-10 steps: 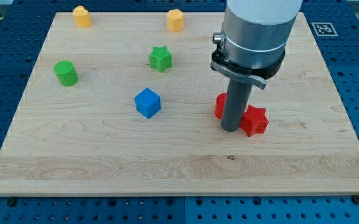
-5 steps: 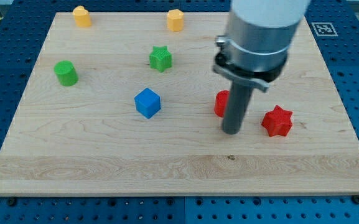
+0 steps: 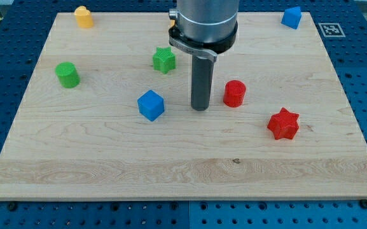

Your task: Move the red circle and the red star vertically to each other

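Note:
The red circle stands right of the board's middle. The red star lies lower and further to the view's right, apart from the circle. My tip rests on the board just left of the red circle, a small gap between them, and right of the blue cube. The arm's body hides part of the board's top middle.
A green star sits up and left of my tip. A green cylinder is at the left. A yellow block is at the top left and a second blue block at the top right.
The red star was pushed right, away from the red circle. My tip then moved left and up, from the circle's right side to its left, uncovering the circle and the top right blue block.

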